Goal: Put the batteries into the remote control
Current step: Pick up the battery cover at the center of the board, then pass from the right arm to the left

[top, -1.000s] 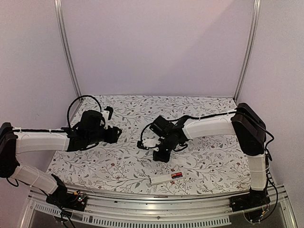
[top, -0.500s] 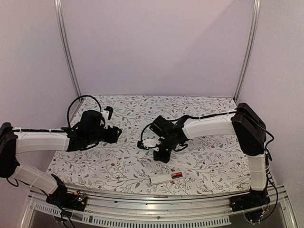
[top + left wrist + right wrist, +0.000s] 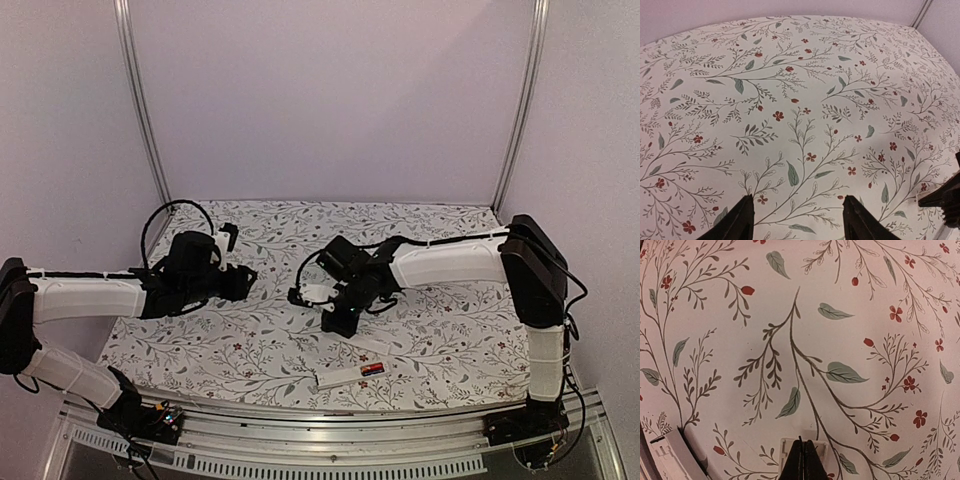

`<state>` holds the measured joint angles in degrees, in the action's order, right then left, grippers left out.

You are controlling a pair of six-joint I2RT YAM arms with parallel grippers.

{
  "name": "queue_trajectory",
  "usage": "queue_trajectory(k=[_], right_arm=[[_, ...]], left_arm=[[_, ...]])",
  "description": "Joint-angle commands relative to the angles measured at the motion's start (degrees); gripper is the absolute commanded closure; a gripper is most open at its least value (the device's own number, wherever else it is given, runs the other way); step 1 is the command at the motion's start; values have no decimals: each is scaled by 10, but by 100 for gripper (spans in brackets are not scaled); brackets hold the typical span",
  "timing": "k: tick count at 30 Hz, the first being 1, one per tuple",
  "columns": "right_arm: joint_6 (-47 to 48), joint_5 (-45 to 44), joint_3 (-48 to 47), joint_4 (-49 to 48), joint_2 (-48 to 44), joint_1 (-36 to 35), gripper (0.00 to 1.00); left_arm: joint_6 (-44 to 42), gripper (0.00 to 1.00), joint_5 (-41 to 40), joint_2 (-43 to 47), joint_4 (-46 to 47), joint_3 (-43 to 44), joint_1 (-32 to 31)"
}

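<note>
The white remote control (image 3: 345,377) lies near the table's front edge, with a black and red battery (image 3: 372,369) at its right end. One end of the remote (image 3: 674,456) shows at the lower left of the right wrist view. A thin white cover strip (image 3: 378,343) lies just behind the remote. My right gripper (image 3: 338,322) hangs over the strip's left end, jaws shut (image 3: 803,446), and the white cover end (image 3: 786,446) shows behind the fingertips. I cannot tell whether they touch it. My left gripper (image 3: 245,281) hovers far to the left, open (image 3: 797,210), with only cloth between its fingers.
A floral cloth (image 3: 300,240) covers the table. Aluminium posts (image 3: 140,110) stand at both back corners in front of the plain wall. The right arm's dark parts (image 3: 946,200) show at the right edge of the left wrist view.
My right gripper has closed fully and shifted slightly up and back from the remote. The left arm has not moved.
</note>
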<state>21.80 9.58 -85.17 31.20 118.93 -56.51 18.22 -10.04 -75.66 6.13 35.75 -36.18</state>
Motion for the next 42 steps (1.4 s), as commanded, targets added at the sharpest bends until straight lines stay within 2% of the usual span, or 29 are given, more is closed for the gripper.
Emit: queue_trajectory(k=[1, 19, 23, 27, 33, 38, 42], right_arm=[[-9, 1, -16, -8, -29, 2, 100], [-79, -69, -37, -95, -117, 21, 100], [-91, -89, -45, -112, -136, 21, 100], [-101, -92, -39, -143, -162, 20, 100], [-115, -121, -39, -183, -188, 9, 100], [-129, -130, -34, -207, -200, 1, 100], [-134, -131, -23, -232, -208, -8, 100]], left_arm=[[-3, 40, 12, 4, 15, 3, 9], [-23, 40, 136, 110, 177, -72, -12], [-44, 32, 138, 135, 205, -81, -48], [-64, 22, 106, 125, 235, -70, -108], [18, 15, 104, 72, 308, -48, -118], [96, 16, 109, 27, 332, -25, -120], [118, 16, 114, -4, 374, -14, -134]])
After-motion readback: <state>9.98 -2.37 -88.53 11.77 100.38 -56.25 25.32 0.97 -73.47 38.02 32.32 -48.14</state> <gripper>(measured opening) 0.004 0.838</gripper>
